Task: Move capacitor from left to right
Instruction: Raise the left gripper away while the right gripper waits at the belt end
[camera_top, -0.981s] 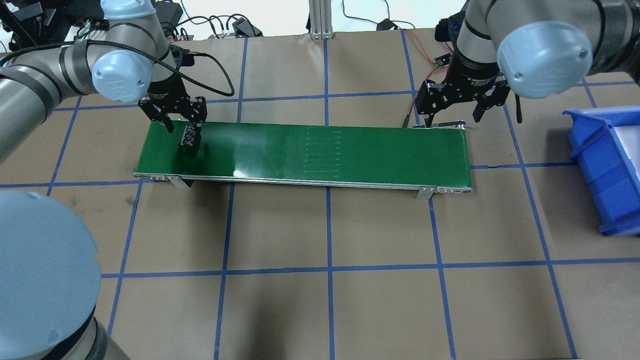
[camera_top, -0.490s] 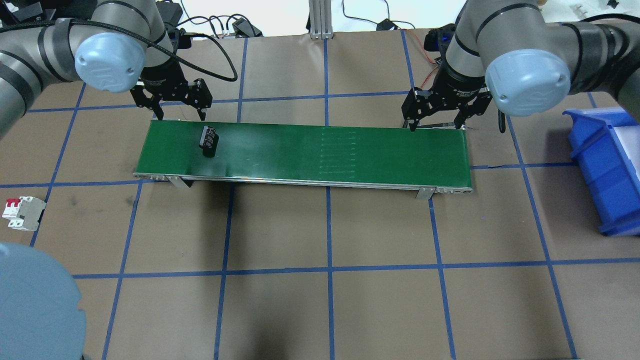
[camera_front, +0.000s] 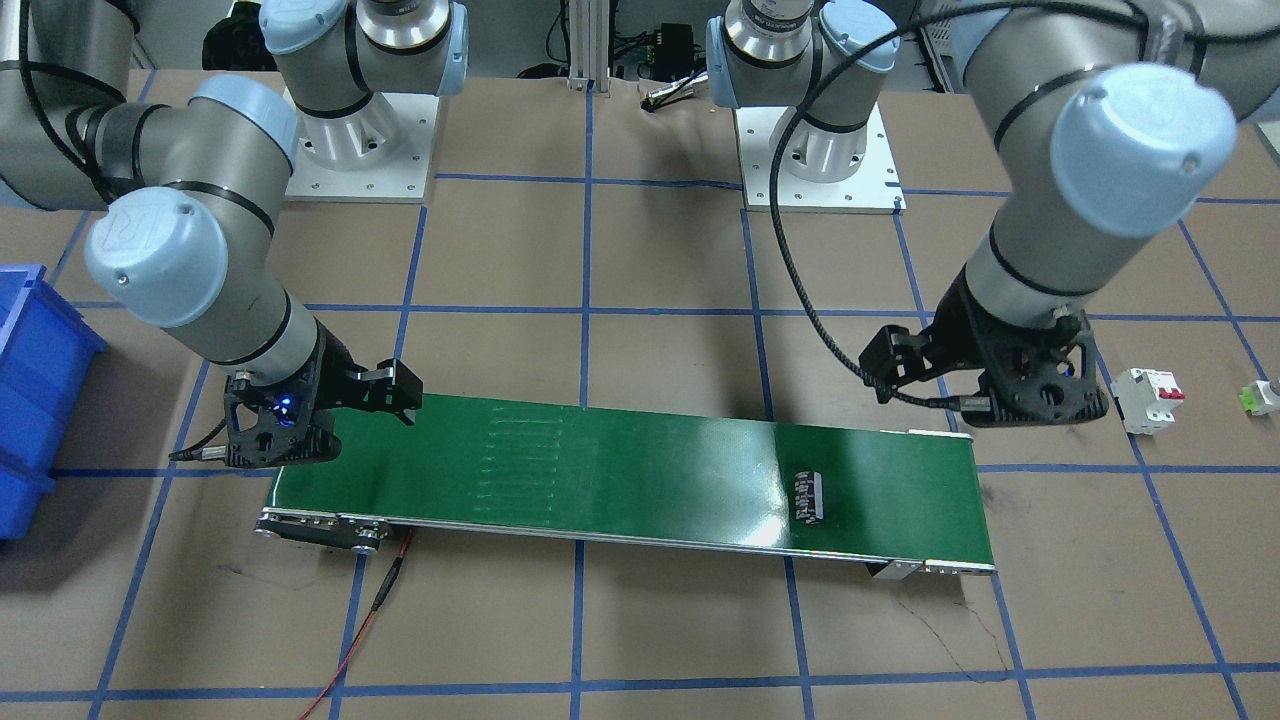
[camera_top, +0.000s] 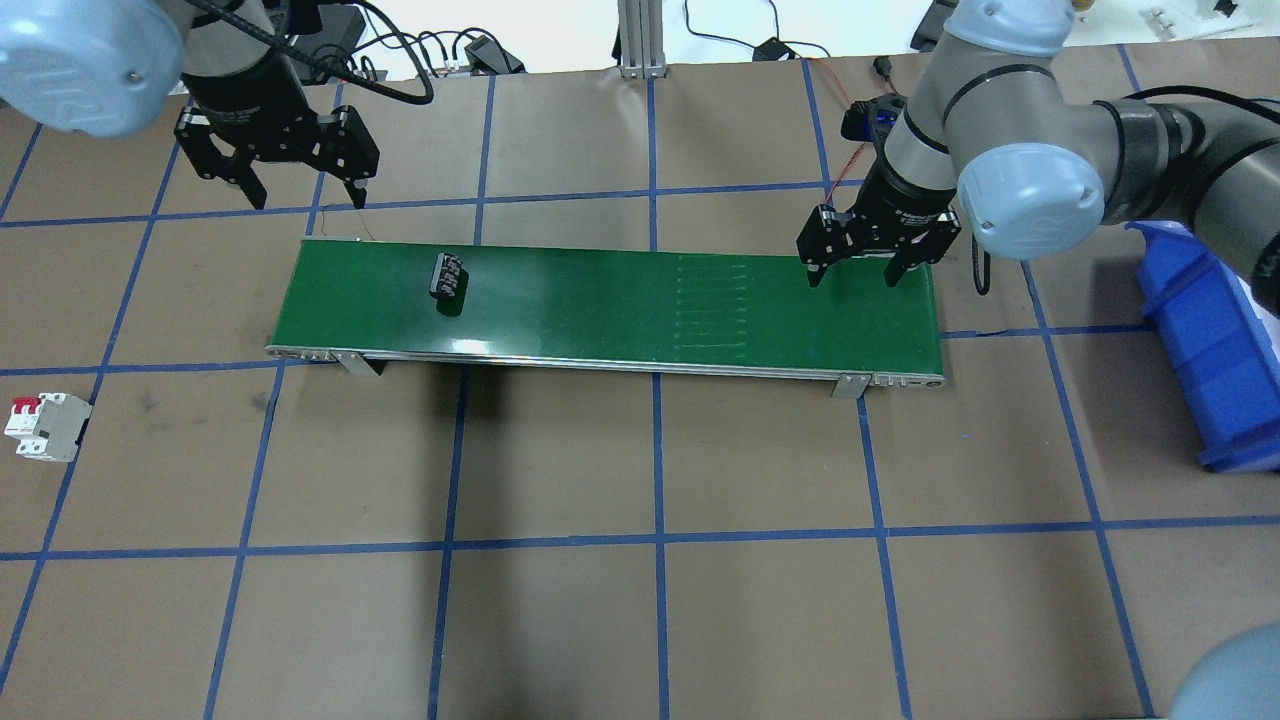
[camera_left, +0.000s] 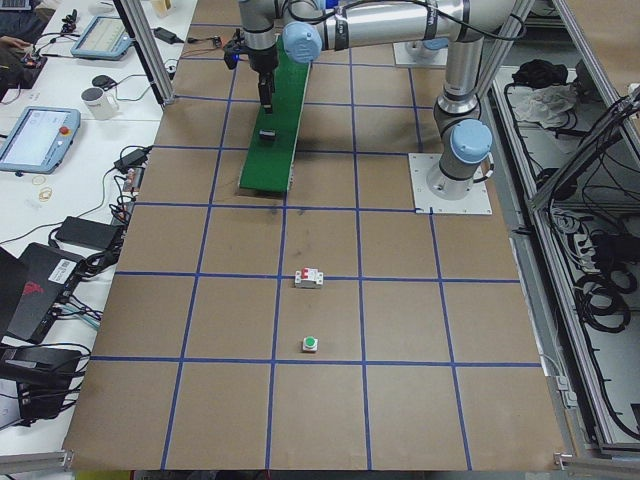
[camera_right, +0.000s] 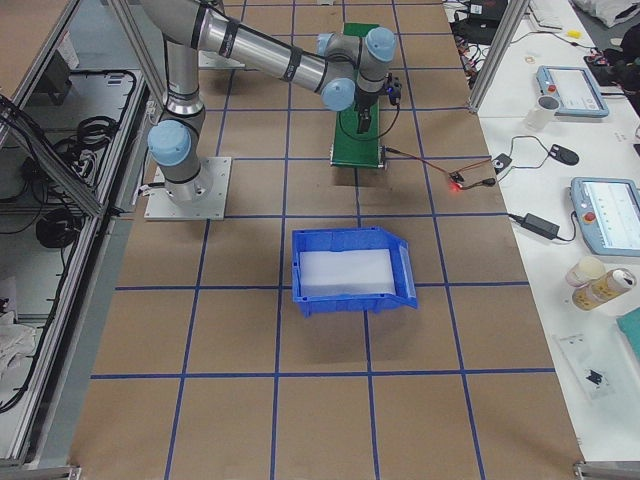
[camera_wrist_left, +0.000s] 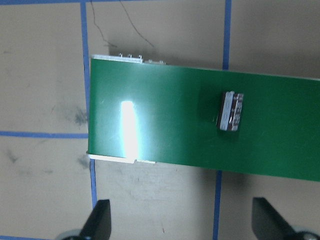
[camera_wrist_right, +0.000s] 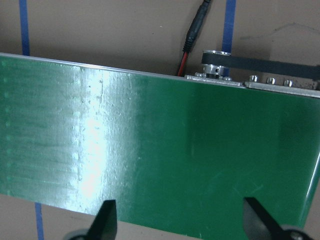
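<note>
The capacitor, a small dark cylinder with pale marks, lies on its side on the left part of the green conveyor belt. It also shows in the front view and the left wrist view. My left gripper is open and empty, raised behind the belt's left end, apart from the capacitor. My right gripper is open and empty over the belt's right end; its wrist view shows only bare belt below.
A blue bin stands to the right of the belt. A white breaker with red switches lies at the left, and a small green-and-white part lies beyond it. A red wire runs from the belt's right end.
My left gripper has drawn away from the capacitor, up and to the back left. The capacitor has travelled right along the belt. My right gripper has moved in over the belt's right end.
</note>
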